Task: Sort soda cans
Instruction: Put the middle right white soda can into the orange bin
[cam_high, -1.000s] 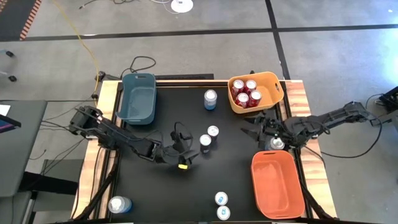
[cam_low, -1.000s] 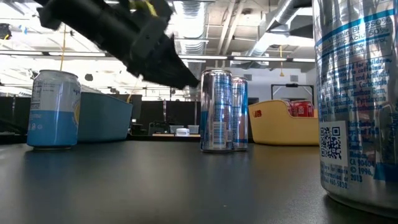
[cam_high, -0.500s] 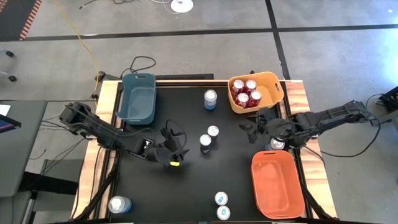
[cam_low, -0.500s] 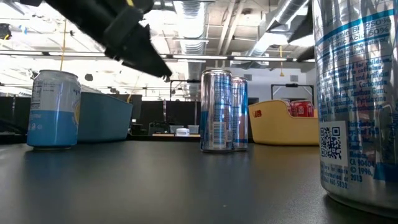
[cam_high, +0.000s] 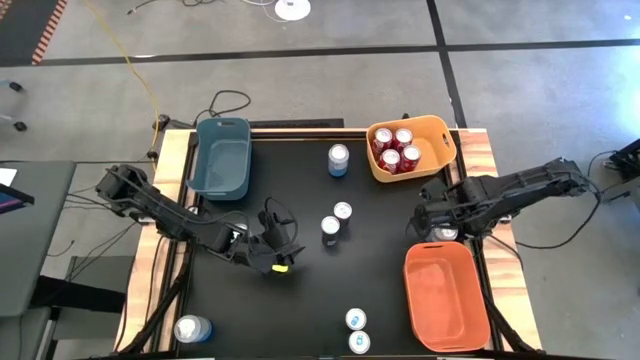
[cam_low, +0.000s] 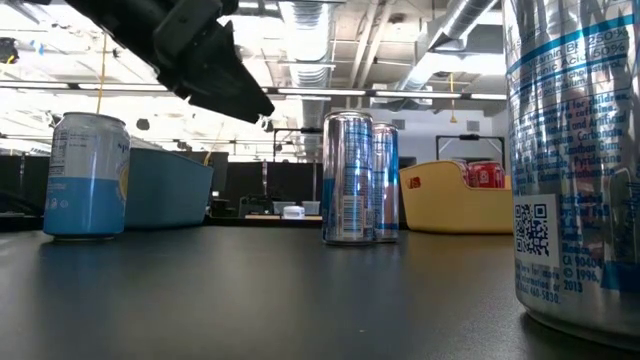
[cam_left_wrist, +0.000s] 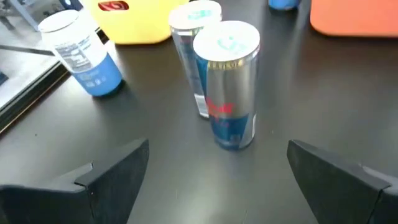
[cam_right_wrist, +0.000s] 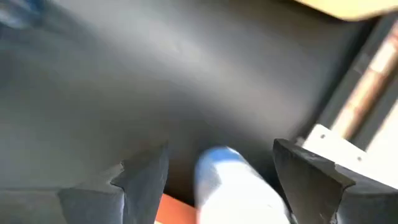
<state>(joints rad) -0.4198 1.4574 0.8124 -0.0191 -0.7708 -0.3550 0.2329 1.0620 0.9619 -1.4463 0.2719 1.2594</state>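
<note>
Black tabletop (cam_high: 300, 300) on a wood-edged frame, grey floor around it. Yellow bin (cam_high: 411, 148) at the far edge holds four red cans (cam_high: 394, 149); blue bin (cam_high: 223, 156) and orange bin (cam_high: 446, 294) hold none in view. Blue can (cam_high: 338, 159) stands between the two far bins. Two silver-blue cans (cam_high: 336, 221) stand touching mid-table; left gripper (cam_high: 283, 243) hangs just beside them, fingers spread wide, holding nothing. Right gripper (cam_high: 432, 222) hovers over a can (cam_high: 442, 233) at the orange bin's far rim, fingers parted either side of it, contact unclear. Two more cans (cam_high: 357, 330) at the near edge, one (cam_high: 192, 328) at the near-left corner.
</note>
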